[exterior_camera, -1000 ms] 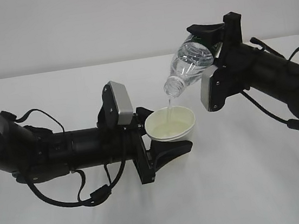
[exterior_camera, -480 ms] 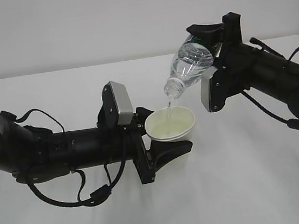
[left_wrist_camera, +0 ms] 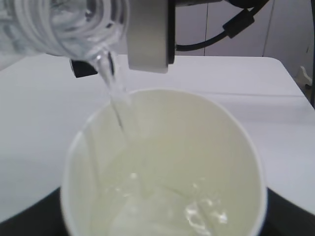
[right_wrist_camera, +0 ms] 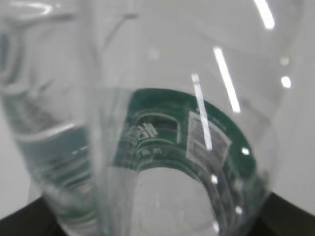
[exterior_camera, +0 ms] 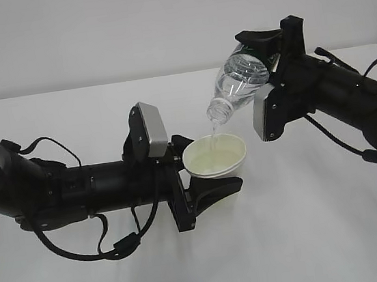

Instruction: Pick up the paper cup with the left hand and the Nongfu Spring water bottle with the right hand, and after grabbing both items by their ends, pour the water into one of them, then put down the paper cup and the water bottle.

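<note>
Right tool (exterior_camera: 268, 47) clamps the bottle (exterior_camera: 239, 80), green label (right_wrist_camera: 197, 142) lettering blurred, perhaps illegible; left tool (exterior_camera: 202, 170) grips the cup (exterior_camera: 214, 157).

A bare robot test room, likely a lab.

A plain white table (exterior_camera: 310, 236) fills the scene and meets an unmarked pale grey wall (exterior_camera: 92, 29) toward 12 o'clock. Two black cabled robot arms (exterior_camera: 64, 190) reach in from 9 and 3 o'clock. The left wrist view shows pale wall panels (left_wrist_camera: 236, 29) behind, blurred, so the room's further fittings cannot be made out.
</note>
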Tool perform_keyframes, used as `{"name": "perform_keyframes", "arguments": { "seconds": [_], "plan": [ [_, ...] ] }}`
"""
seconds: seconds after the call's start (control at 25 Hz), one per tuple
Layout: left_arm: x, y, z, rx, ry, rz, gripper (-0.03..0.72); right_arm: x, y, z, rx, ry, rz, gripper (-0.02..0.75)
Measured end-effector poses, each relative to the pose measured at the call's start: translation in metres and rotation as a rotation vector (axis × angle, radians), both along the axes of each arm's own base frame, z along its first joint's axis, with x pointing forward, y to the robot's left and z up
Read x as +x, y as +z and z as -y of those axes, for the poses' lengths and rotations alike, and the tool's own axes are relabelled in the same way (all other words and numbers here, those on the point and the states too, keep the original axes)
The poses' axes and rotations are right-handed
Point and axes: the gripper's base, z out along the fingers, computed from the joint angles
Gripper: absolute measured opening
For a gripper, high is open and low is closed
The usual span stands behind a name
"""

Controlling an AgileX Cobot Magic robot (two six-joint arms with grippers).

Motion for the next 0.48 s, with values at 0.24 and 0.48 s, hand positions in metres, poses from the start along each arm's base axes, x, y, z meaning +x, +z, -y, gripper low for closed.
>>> {"name": "perform_keyframes", "arguments": {
  "seconds": [0.24,0.48],
  "plan": [
    [0.0000,0.0000,0.0000,0.000,0.000,0.000,0.482,0.0000,0.0000,0.0000,0.000,0.000,0.000,0.474],
    [0.0000,-0.0001,0.0000,0.002,0.001,0.000,0.482,0.0000,0.0000,0.0000,-0.001,0.000,0.001,0.474]
  ]
}}
